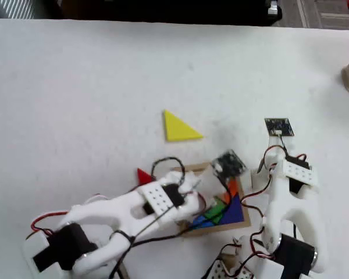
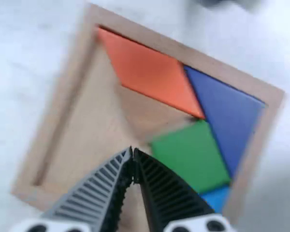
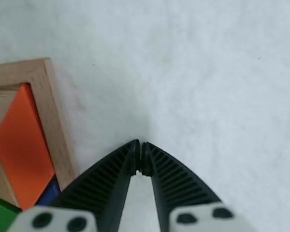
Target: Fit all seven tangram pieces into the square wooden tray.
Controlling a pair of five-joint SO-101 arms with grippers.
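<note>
1. On the white counter [image 1: 75,87], the square wooden tray [image 2: 150,41] lies between the two arms and is partly filled.
2. Inside it, the left wrist view shows an orange piece [image 2: 150,72] along one rim with a dark blue triangle [image 2: 227,111] touching it. A green square [image 2: 191,154] lies against the blue one, and a light blue piece [image 2: 216,197] sits just past the green. The remaining floor is bare wood.
3. The left pincer [image 2: 132,154] hangs over that bare wood, its fingers pressed together and holding nothing.
4. The right pincer [image 3: 140,147] is over the counter just beside a tray corner, likewise closed and empty.
5. From above, a yellow triangle [image 1: 177,128] lies on the counter apart from the tray. A red triangle [image 1: 143,175] peeks out beside the left arm.
</note>
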